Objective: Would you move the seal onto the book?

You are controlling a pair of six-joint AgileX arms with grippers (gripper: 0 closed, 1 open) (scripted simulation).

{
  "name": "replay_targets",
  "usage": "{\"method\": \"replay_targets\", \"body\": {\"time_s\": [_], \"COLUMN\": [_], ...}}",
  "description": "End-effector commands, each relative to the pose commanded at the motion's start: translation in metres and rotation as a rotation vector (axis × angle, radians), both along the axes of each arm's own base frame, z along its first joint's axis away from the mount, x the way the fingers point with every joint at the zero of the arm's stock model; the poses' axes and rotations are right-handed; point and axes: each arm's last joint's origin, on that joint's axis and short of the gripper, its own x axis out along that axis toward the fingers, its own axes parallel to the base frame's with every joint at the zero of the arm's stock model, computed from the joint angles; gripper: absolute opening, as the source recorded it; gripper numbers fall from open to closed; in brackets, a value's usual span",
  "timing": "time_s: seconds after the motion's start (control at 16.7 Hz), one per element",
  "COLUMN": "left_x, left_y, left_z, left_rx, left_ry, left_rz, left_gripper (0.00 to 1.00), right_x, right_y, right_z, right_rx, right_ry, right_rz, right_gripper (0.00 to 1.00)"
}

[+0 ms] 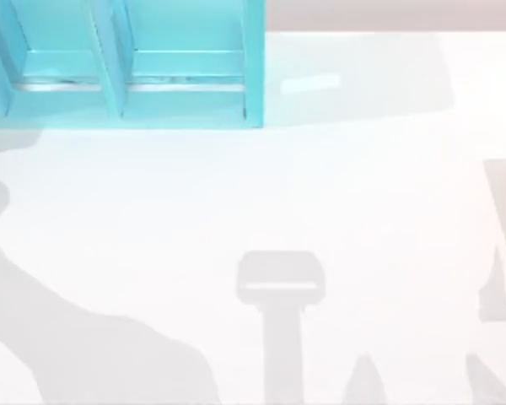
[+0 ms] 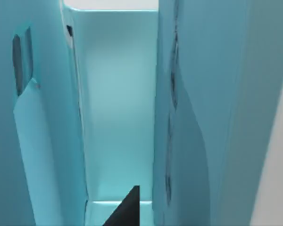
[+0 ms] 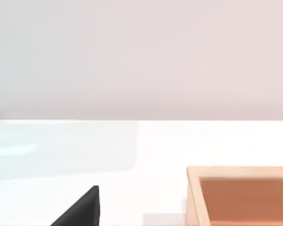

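The seal and the book are out of view. A dark corner of my left gripper [image 2: 127, 211] sits at the edge of the left wrist view, close in front of the light-cyan shelf unit [image 2: 118, 117] and facing one of its narrow compartments. A dark corner of my right gripper [image 3: 82, 211] hovers over the white table [image 3: 132, 150], beside a tan box-like thing with a raised rim [image 3: 240, 193].
The light-cyan shelf unit [image 1: 126, 67] with its compartments stands at the table's back left in the top view. Grey arm shadows lie across the white table [image 1: 363, 211] at the front left, front middle and right edge.
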Motion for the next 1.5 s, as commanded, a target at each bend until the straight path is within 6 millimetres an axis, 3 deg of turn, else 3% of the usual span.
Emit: {"method": "replay_targets", "body": {"time_s": [0.66, 1.26, 1.5], "left_x": [0.000, -0.001, -0.016], "left_y": [0.000, 0.000, 0.008], "left_z": [0.000, 0.001, 0.031], "left_rx": [0.000, 0.001, 0.006], "left_ry": [0.000, 0.000, 0.005], "left_rz": [0.000, 0.000, -0.011], "left_gripper": [0.02, 0.00, 0.00], "right_x": [0.000, 0.000, 0.000], "right_y": [0.000, 0.000, 0.000], "right_z": [0.000, 0.000, 0.000], "right_rx": [0.000, 0.000, 0.000], "right_ry": [0.000, 0.000, 0.000], "right_rz": [0.000, 0.000, 0.000], "right_gripper": [1.00, 1.00, 1.00]}}
